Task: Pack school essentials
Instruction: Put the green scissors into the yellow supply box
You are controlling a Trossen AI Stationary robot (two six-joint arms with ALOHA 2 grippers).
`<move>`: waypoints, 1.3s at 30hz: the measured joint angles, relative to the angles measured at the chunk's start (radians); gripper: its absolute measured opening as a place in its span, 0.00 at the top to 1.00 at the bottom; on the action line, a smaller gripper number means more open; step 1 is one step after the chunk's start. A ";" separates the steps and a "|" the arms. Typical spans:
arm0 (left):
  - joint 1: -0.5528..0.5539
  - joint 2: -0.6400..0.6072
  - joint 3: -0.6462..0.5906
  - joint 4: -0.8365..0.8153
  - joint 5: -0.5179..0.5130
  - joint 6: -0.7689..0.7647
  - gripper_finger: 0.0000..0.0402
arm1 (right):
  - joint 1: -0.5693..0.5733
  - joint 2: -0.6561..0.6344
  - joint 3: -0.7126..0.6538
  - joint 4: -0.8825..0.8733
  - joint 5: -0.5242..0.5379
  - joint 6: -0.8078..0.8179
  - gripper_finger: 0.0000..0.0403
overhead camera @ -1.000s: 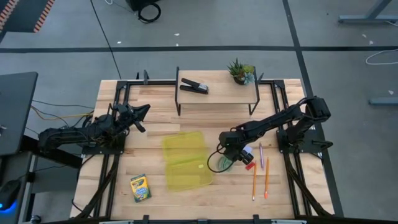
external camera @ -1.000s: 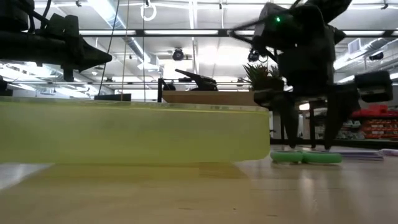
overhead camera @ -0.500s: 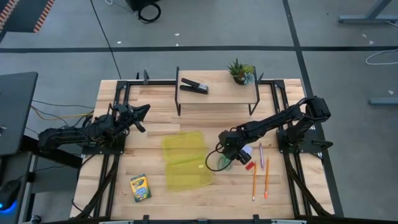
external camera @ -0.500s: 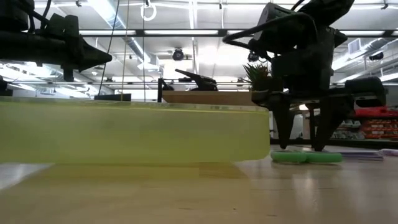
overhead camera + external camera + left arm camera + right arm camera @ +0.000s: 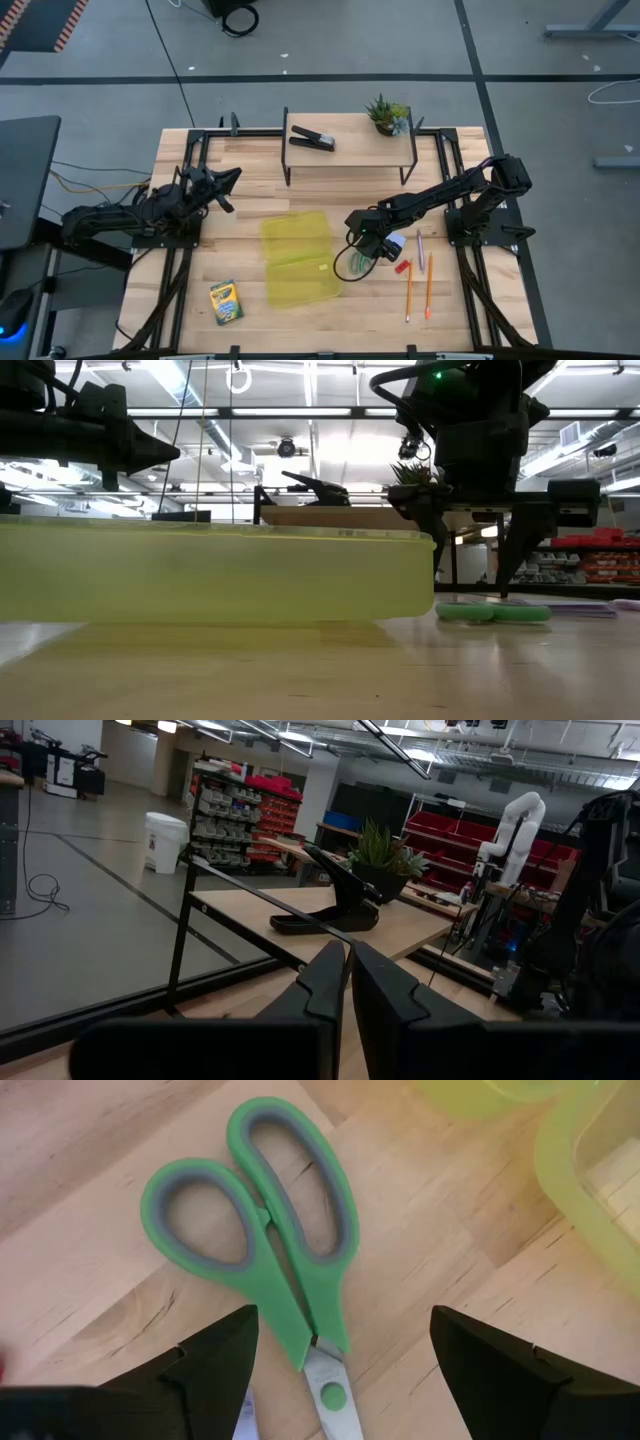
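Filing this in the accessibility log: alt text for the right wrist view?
Green-handled scissors lie flat on the wooden table, handles shut together, with the right gripper poised over them, its open jaws to either side of the pivot. The edge of a translucent yellow-green container shows at one corner.

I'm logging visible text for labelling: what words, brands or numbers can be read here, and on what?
No text reads clearly in any view.
Crayon box: printing on its face, too small to read.
Storage bins on the room's shelves: any labels are too blurred.
Scissors, stapler, yellow-green container: no markings visible.
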 joint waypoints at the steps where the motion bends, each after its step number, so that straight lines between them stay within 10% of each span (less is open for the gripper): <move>1: 0.000 0.000 0.000 0.000 0.000 0.000 0.93 | 0.000 0.000 -0.001 -0.001 0.000 0.004 0.25; 39: 0.000 0.000 0.000 0.001 0.000 0.000 0.92 | -0.087 0.095 -0.036 0.082 -0.242 -0.186 0.40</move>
